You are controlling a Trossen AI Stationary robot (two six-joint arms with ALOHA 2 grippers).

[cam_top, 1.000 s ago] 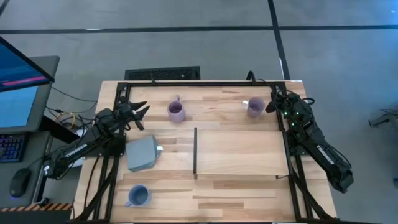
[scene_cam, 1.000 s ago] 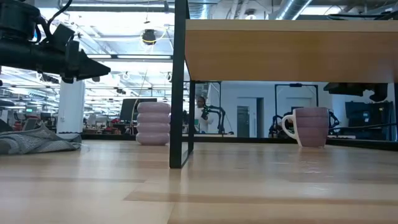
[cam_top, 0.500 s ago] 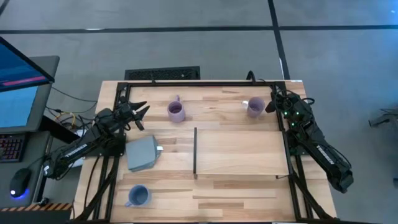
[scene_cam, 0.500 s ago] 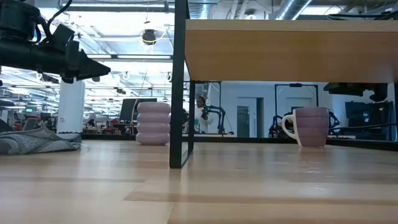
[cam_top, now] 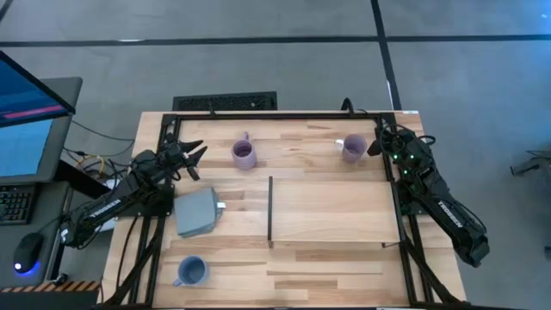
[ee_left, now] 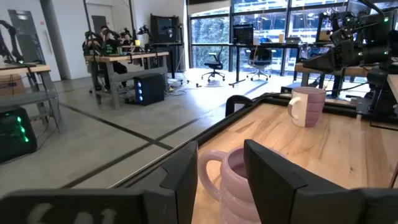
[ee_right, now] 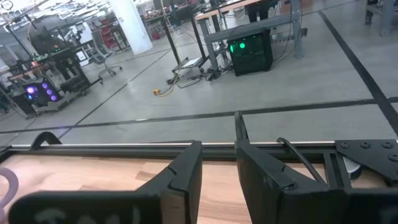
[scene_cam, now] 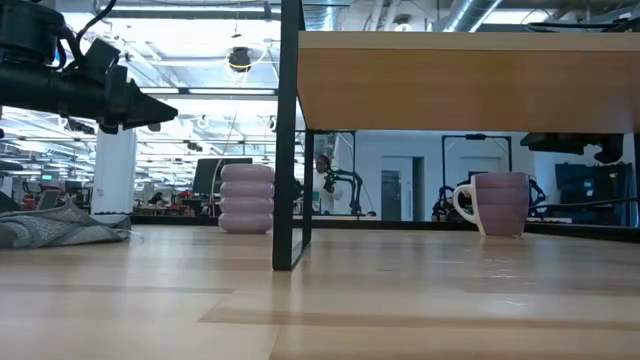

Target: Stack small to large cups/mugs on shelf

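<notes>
A ribbed lavender mug stands on its base near the table's far edge, and shows in the low view too. A smooth lavender mug stands upright further right. The blue-grey mug sits at the near left. The raised light-wood shelf has a black strip along its left short edge. My left gripper hovers open, left of the ribbed mug, which shows between its fingers. My right gripper hovers open just right of the smooth mug.
A folded grey cloth lies left of the shelf, below my left arm. Black frame rails run along the table's far and side edges. The shelf's dark leg stands in the low view's middle.
</notes>
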